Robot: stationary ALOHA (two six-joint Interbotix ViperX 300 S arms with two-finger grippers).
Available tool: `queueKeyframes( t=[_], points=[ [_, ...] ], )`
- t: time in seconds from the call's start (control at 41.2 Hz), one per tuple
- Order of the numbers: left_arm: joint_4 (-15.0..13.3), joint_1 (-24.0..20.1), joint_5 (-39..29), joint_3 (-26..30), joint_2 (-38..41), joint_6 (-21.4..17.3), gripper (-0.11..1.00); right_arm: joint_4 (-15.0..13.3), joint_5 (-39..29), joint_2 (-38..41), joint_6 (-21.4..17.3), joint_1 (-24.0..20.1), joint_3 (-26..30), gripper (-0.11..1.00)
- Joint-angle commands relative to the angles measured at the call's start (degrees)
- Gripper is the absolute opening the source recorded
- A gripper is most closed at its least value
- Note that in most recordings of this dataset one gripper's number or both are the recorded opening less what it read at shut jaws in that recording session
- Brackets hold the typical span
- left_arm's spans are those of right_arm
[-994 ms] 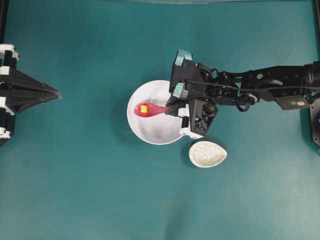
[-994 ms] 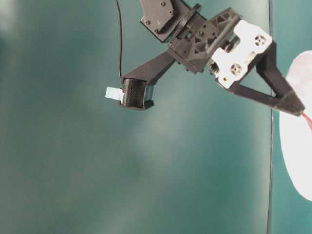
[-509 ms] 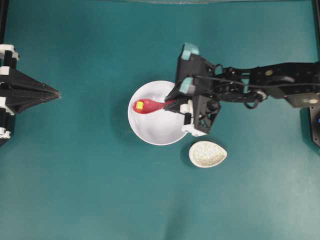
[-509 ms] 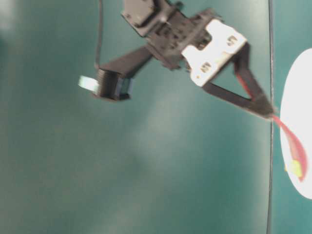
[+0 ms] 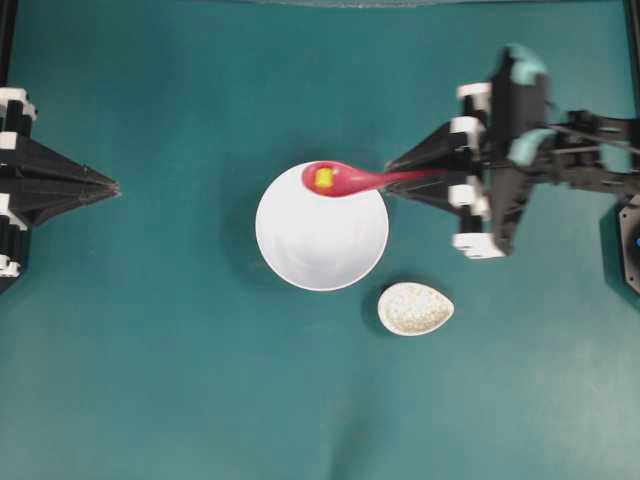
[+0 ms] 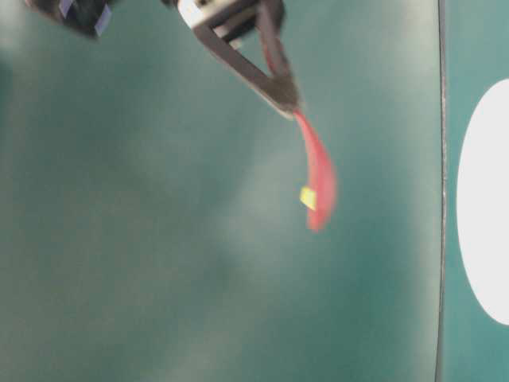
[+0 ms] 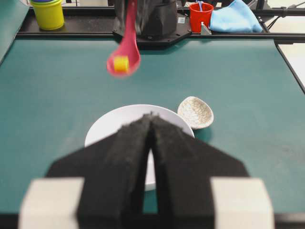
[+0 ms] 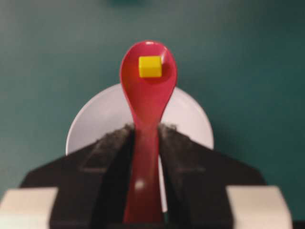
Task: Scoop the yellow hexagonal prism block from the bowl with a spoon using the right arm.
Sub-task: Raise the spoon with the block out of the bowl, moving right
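Observation:
My right gripper (image 5: 392, 179) is shut on the handle of the pink-red spoon (image 5: 345, 180). The spoon is raised high above the white bowl (image 5: 322, 240), its scoop over the bowl's far rim in the overhead view. The tiny yellow hexagonal prism block (image 5: 323, 179) lies in the scoop. In the right wrist view the spoon (image 8: 147, 105) runs straight out between the jaws (image 8: 145, 128) with the block (image 8: 150, 66) near its tip, the bowl (image 8: 95, 119) below. The left gripper (image 5: 113, 186) rests shut at the table's left side, pointing at the bowl (image 7: 114, 121).
A small speckled oval rest (image 5: 415, 308) lies just right of and below the bowl. Behind the table in the left wrist view stand a yellow cup (image 7: 47, 13), a red cup (image 7: 200, 14) and a blue cloth (image 7: 236, 18).
The right arm has pulled back to the right and risen, lifting the spoon with the yellow block out of the bowl. The left arm has not moved.

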State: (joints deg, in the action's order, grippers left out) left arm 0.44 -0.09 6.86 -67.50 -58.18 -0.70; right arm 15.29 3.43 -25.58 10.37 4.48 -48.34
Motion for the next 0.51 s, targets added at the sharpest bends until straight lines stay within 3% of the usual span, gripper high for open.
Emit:
queueKeyframes(
  t=[0.0, 0.485],
  points=[
    [0.2, -0.1, 0.2, 1.8, 0.3, 0.1, 0.0, -0.3, 2.3, -4.0, 0.1, -0.1, -0.6, 0.24],
    [0.2, -0.1, -1.9, 1.8, -0.4, 0.0, 0.0, -0.3, 3.0, -4.5, -0.2, -0.1, -0.8, 0.25]
  ],
)
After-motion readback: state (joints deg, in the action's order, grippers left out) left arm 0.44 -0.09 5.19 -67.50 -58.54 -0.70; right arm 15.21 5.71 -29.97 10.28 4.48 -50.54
